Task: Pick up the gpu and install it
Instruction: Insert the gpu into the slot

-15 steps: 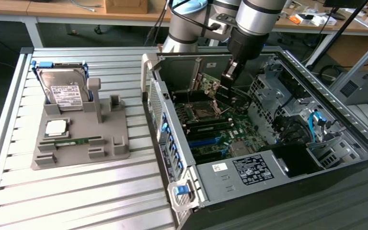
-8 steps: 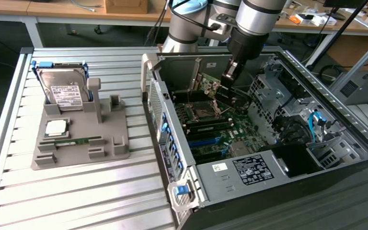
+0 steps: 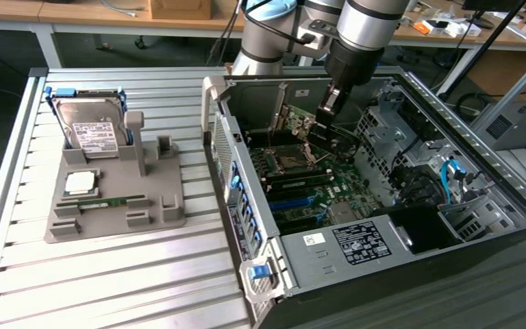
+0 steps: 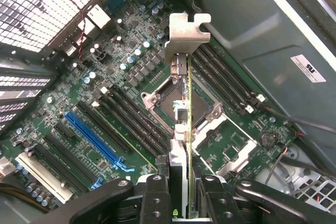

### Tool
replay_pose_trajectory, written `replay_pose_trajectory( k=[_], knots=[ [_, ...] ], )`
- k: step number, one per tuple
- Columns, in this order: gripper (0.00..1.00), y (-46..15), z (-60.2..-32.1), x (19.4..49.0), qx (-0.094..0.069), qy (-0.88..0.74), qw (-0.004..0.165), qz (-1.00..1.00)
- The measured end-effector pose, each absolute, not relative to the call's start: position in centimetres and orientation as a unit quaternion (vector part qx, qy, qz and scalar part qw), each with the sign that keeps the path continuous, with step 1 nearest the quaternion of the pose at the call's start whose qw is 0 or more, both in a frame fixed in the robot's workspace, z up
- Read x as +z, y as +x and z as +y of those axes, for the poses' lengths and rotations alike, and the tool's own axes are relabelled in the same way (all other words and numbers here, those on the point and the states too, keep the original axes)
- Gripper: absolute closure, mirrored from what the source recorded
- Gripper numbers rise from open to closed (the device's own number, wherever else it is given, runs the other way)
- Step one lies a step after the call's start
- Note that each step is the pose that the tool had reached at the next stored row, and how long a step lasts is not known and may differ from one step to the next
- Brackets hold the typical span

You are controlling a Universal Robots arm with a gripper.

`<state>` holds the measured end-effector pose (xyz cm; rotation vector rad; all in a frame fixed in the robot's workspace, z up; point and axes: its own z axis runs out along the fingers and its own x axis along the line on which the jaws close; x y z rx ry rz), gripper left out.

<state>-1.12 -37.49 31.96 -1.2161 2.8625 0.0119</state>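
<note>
A thin green graphics card (image 4: 181, 77) is held edge-on between the gripper's (image 4: 185, 182) partly closed jaws. It is hung over the motherboard (image 4: 131, 56), toward twelve o'clock inside the open computer case (image 3: 244, 199) in the exterior view. It is judged light, stiff and fragile, and best pinched along its top edge.

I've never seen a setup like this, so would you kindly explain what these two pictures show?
It is one robot arm reaching into an open computer case on a slatted table. The exterior view looks on from outside; the wrist view looks from the arm's wrist onto the motherboard. The gripper is closed on the gpu, a thin card seen edge-on, held over the board. Beside the case, a grey holder carries a hard drive and a memory stick.
</note>
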Motion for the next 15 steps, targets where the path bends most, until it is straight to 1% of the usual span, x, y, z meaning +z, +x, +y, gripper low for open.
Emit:
replay_pose_trajectory(
  k=[15],
  knots=[
    [0.73, -1.12, -37.49, 31.95, 0.004, -0.404, 0.016, 0.915]
  ],
)
